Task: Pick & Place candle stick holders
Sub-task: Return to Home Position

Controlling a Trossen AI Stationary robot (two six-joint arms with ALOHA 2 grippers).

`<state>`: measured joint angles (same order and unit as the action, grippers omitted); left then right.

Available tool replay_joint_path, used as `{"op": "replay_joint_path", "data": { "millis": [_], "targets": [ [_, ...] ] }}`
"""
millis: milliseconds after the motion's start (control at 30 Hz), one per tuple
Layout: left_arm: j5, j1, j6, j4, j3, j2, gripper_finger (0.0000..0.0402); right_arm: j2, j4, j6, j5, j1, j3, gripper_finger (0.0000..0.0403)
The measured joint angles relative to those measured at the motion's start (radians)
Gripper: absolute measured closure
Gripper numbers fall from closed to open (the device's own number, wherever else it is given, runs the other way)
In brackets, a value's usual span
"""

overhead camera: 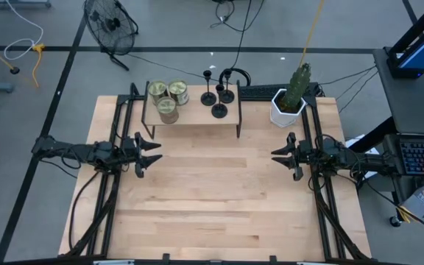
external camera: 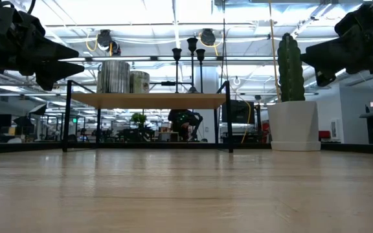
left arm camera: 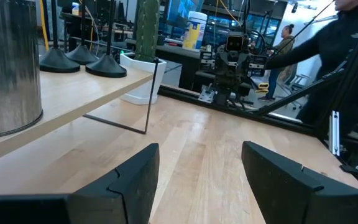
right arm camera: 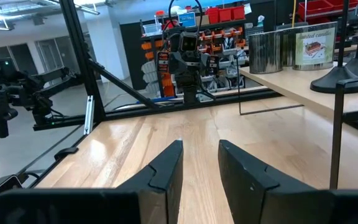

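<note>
A light wooden table [overhead camera: 212, 199] is seen from above, with a dark robot arm at each side edge. At the far edge of the table a low shelf [overhead camera: 197, 119] is placed, made of a wooden top on thin black legs. The three black candle stick holders [overhead camera: 219, 110] are set upright on the right half of the shelf top, close together in a small cluster, each on its round flat base. On the left half of the same shelf three round greenish-gold tins [overhead camera: 168, 99] are grouped tightly. Just to the right of the shelf a green cactus [overhead camera: 298, 82] in a white pot [overhead camera: 284, 112] is stood on the table. The left pincer [overhead camera: 153, 151] is held near the table's left edge, pointed inward, with its fingers spread well apart and empty. The right pincer [overhead camera: 280, 157] is held near the right edge, facing the left one and well apart from it; its fingers are parted by a narrower gap and are also empty. In the low view both pincers are shown raised clear of the table surface.
</note>
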<state>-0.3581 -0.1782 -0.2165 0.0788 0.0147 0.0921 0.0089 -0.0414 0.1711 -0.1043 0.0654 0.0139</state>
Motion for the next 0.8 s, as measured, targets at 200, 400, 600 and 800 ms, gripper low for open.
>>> {"op": "replay_joint_path", "data": {
  "millis": [200, 400, 600, 800],
  "targets": [
    [0.0, 0.0, 0.0, 0.0, 0.0, 0.0, 0.0165, 0.0, 0.0, 0.0, 0.0, 0.0, 0.0, 0.031],
    [0.0, 0.0, 0.0, 0.0, 0.0, 0.0, 0.0165, 0.0, 0.0, 0.0, 0.0, 0.0, 0.0, 0.031],
    [0.0, 0.0, 0.0, 0.0, 0.0, 0.0, 0.0165, 0.0, 0.0, 0.0, 0.0, 0.0, 0.0, 0.031],
    [0.0, 0.0, 0.0, 0.0, 0.0, 0.0, 0.0165, 0.0, 0.0, 0.0, 0.0, 0.0, 0.0, 0.031]
  ]
}}
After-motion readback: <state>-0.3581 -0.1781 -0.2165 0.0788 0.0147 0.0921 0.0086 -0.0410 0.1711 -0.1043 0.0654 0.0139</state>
